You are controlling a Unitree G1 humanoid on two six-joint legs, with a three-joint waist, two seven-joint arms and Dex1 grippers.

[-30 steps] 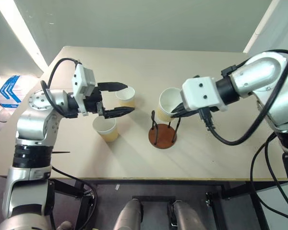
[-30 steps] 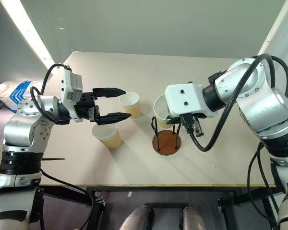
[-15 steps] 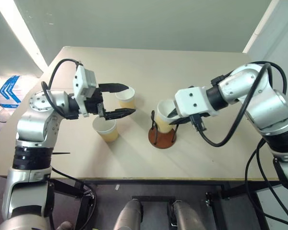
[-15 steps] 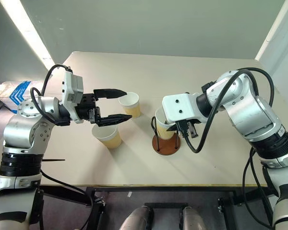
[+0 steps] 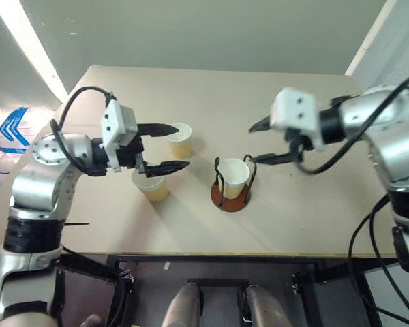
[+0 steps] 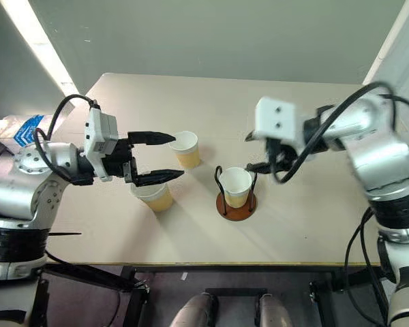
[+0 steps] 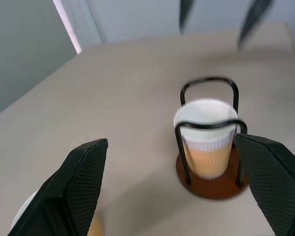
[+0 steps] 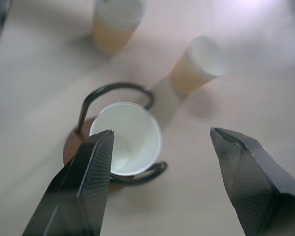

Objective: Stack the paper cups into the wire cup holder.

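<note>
Cup (image 5: pixel 233 175) now released into unlabelled wire holder (image 5: pixel 230 196).

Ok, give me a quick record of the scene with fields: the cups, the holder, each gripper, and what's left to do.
cup in holder: one paper cup, upright between the wire loops
wire cup holder: on the table, right of the loose cups
loose cups: two, near cup and far cup, both upright
left gripper: open, empty, above the loose cups
right gripper: open, empty, above the table beyond the holder
remaining: two cups to stack
</note>
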